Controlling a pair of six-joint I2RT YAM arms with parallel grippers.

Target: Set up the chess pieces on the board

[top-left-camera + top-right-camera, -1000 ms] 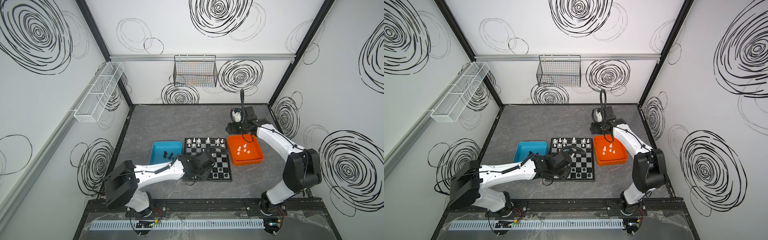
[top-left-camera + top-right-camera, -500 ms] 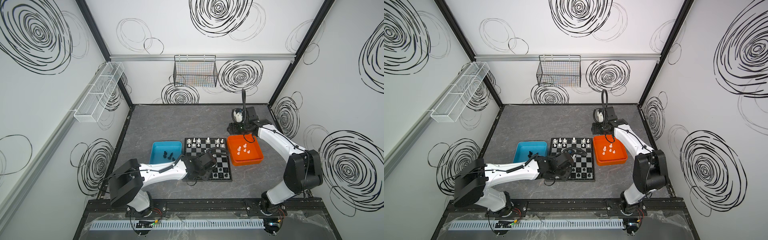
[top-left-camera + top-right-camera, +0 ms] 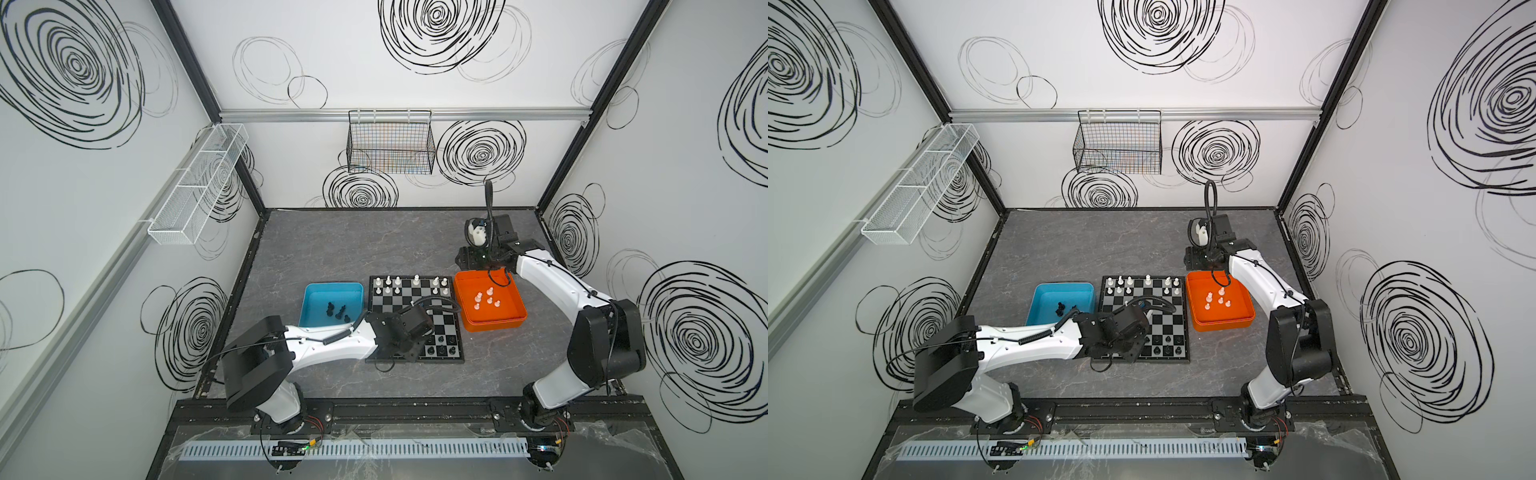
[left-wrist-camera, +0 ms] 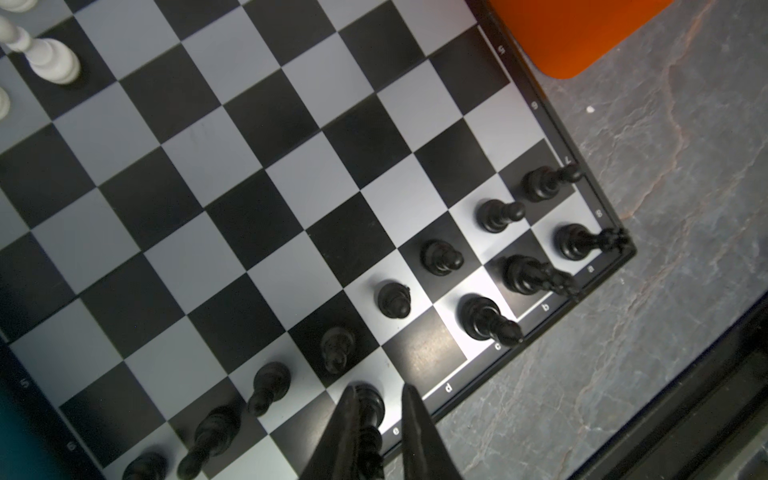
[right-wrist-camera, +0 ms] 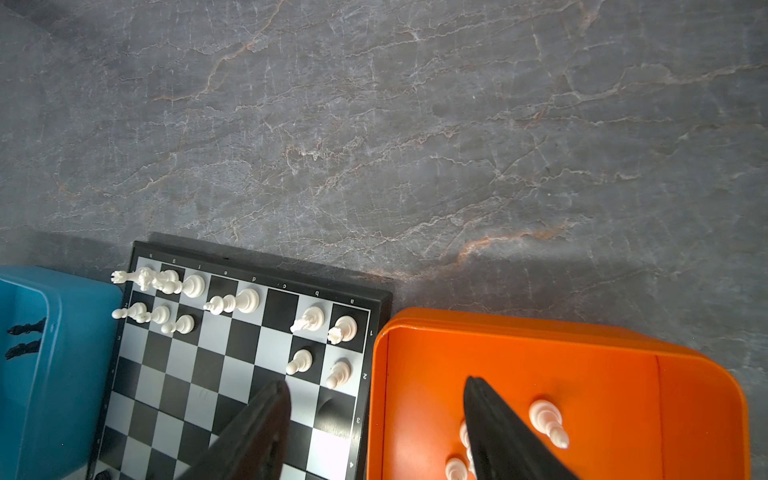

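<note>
left gripper (image 4: 380,390) is low over the near edge of the square black-and-grey checked chessboard (image 3: 444,328). The board lies mid-tabletop toward the near edge, between a blue plastic tray (image 3: 316,291) and an orange plastic tray (image 3: 509,318). Its jaws are narrowly apart around a tall glossy black chess piece (image 4: 370,409) standing on the e square of the near rank. One finger is against it and there is a gap at the other, so it reads as let go, not gripped. right gripper (image 5: 376,382) is wide apart and empty, hovering by the far edge of the orange tray.

Progress, as a judgement: past halfway.
- **Black side:** back squares a, b and c are filled and d is bare, with a line of black pawns (image 4: 440,257) in front. Three black pieces (image 3: 341,311) are left in the blue tray.
- **White side:** white pieces (image 5: 245,301) part-fill the far two ranks, with gaps mid-row. Five loose white pieces (image 3: 478,297) wait in the orange tray.
</note>
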